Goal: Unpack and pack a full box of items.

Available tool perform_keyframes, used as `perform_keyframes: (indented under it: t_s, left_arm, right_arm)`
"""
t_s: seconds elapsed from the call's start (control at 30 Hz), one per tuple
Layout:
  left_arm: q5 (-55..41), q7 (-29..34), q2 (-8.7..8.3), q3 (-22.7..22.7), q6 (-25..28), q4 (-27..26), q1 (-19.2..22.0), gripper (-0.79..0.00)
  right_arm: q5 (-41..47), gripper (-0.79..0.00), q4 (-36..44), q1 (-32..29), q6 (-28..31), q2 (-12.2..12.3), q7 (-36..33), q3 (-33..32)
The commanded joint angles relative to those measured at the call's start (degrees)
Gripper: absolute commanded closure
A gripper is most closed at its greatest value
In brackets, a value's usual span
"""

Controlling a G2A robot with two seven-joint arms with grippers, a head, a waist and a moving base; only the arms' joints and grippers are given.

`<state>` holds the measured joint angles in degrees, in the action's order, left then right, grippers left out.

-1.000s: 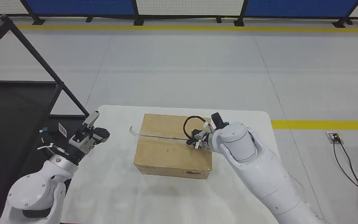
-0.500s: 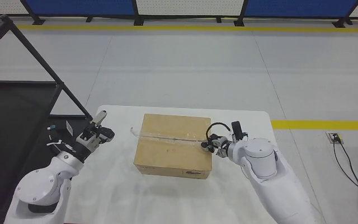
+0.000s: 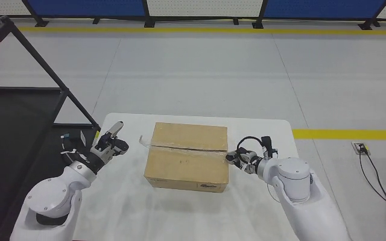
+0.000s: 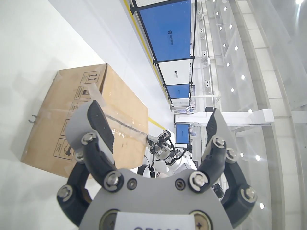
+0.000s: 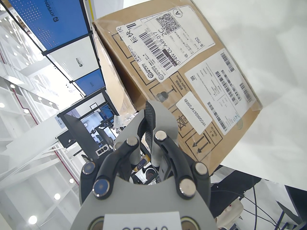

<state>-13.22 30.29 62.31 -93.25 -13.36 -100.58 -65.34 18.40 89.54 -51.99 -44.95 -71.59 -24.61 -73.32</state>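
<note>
A closed brown cardboard box sits mid-table, its top seam covered with clear tape. One loose tape end sticks up at the box's left edge. My right gripper is at the box's right side, level with the seam; its fingers are shut with nothing visible between them. That side of the box carries shipping labels. My left gripper hovers left of the box, apart from it. It is open and faces the box and its tape flap.
The white table has bare room on both sides of the box and in front. A black frame stands off the table's left edge. A small dark hook-shaped piece lies on the table by the box.
My right gripper has slid from the middle of the box's top seam rightwards, past the right edge. My left gripper has drifted a little toward the box.
</note>
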Motion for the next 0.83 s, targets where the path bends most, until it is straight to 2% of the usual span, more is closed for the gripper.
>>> perform_keyframes:
  t_s: [0.0, 0.27, 0.53, 0.73, 0.8]
  left_arm:
    - [1.12, 1.09, -0.11, 0.65, 0.18, 0.58, 0.36, -0.785]
    - [1.51, 1.13, 0.02, 3.50, 0.37, 4.84, 2.82, -0.785]
    - [-1.15, 1.76, 0.39, 6.09, 2.20, 9.05, 5.53, -0.785]
    - [-2.98, -0.95, 0.27, 3.12, 5.14, 6.89, 4.75, -0.785]
    - [-2.37, -2.38, 0.08, 1.24, 5.76, 5.33, 3.79, -0.785]
  right_arm:
    - [0.42, 0.000, -0.10, -0.50, 0.28, 0.10, -0.10, -0.46]
    - [2.53, 0.000, -0.71, -1.97, 1.68, 0.39, 0.11, -2.26]
    - [6.91, 0.000, 0.52, -4.85, 6.24, 0.63, 0.68, -5.76]
    - [12.66, 0.000, -0.02, -6.78, 14.31, 1.07, -5.95, -9.69]
    - [15.11, -0.477, -0.59, -7.87, 18.83, 1.36, -10.16, -11.94]
